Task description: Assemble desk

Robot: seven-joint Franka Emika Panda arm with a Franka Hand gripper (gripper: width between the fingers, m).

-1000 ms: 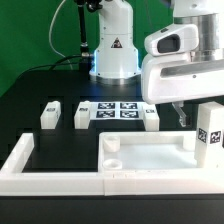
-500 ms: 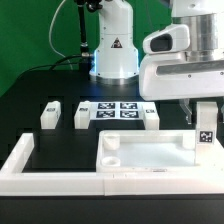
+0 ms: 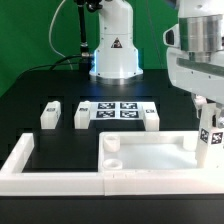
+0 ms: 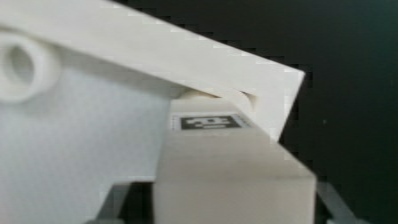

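Note:
The desk panel (image 3: 150, 158) lies flat, rim up, with a round corner socket (image 3: 111, 145) showing. My gripper (image 3: 208, 112) is shut on a white block leg (image 3: 211, 138) with a black-and-white tag. It holds the leg upright at the panel's corner on the exterior view's right. In the wrist view the leg (image 4: 228, 165) fills the space between my gripper's (image 4: 222, 208) dark fingers, its tagged end against the panel's corner (image 4: 249, 85). Another socket (image 4: 18, 62) shows there. Three loose legs (image 3: 50, 113) (image 3: 82, 116) (image 3: 150, 118) lie behind the panel.
The marker board (image 3: 118, 110) lies between the loose legs. The long low white border wall (image 3: 30, 165) runs along the front and up the exterior view's left. The robot base (image 3: 113, 55) stands at the back.
My gripper has turned and closed on the leg at the panel's right corner. The arm's body has shifted right, partly out of view.

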